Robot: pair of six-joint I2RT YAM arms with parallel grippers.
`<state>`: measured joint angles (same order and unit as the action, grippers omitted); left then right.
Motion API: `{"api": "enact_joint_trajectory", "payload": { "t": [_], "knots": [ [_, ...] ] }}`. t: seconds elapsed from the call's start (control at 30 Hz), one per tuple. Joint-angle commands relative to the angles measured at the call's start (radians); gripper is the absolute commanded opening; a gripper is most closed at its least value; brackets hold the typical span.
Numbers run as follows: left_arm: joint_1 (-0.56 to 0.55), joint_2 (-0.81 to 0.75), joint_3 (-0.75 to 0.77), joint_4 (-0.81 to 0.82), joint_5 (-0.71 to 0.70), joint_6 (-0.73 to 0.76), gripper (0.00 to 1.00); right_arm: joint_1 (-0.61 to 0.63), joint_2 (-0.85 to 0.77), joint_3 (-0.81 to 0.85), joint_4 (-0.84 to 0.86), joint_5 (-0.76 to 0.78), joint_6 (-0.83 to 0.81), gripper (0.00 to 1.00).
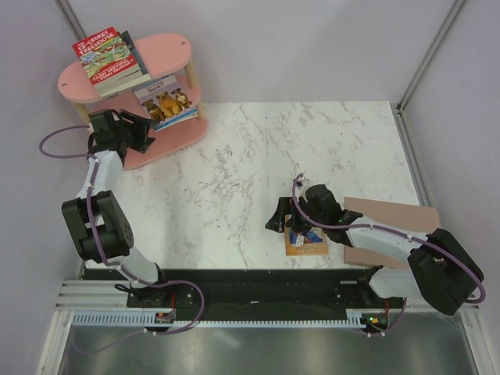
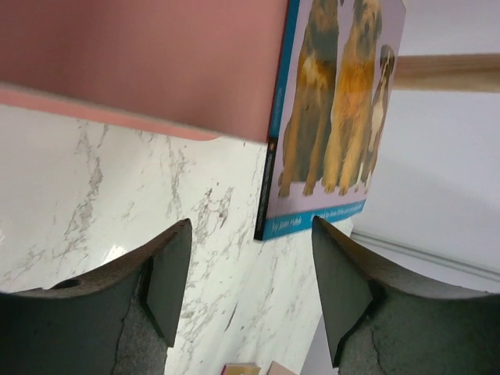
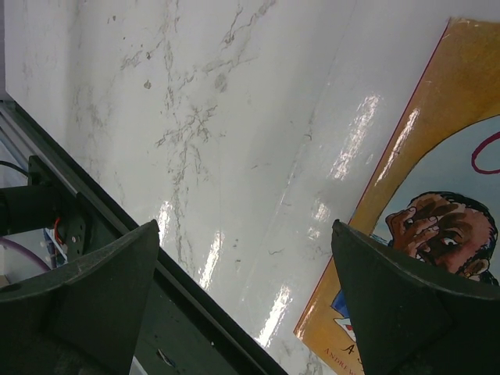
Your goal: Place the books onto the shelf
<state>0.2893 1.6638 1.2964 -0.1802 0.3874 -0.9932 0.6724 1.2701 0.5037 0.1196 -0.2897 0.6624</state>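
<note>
The shelf (image 1: pixel 168 51) with pink oval boards stands at the far left. A red treehouse book (image 1: pixel 105 53) lies on its top board over other books. The puppies book (image 1: pixel 166 101) rests on the middle board, and its corner juts past the edge (image 2: pixel 336 117). My left gripper (image 1: pixel 145 133) hangs just in front of that tier, open and empty (image 2: pixel 250 289), a short way from the book. The orange-tan book (image 1: pixel 306 242) lies flat near the front edge. My right gripper (image 1: pixel 287 223) is open over its left edge (image 3: pixel 246 297), one finger above the cover (image 3: pixel 414 234).
A flat plain brown board (image 1: pixel 387 230) lies at the right, partly under the right arm. A wooden shelf post (image 2: pixel 445 72) runs beside the puppies book. The dark base rail (image 3: pixel 195 305) runs close to the orange-tan book. White walls enclose the marble table (image 1: pixel 312 148).
</note>
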Motion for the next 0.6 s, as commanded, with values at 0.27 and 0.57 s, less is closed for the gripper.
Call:
{"api": "enact_joint_trajectory", "payload": {
  "t": [0.27, 0.57],
  "knots": [
    [-0.018, -0.527, -0.414, 0.236, -0.094, 0.205, 0.96, 0.003, -0.15, 0.061, -0.208, 0.257, -0.061, 0.98],
    [-0.508, -0.69, -0.595, 0.091, -0.243, 0.217, 0.62, -0.123, -0.187, 0.18, -0.629, 0.55, -0.043, 0.98]
  ]
}}
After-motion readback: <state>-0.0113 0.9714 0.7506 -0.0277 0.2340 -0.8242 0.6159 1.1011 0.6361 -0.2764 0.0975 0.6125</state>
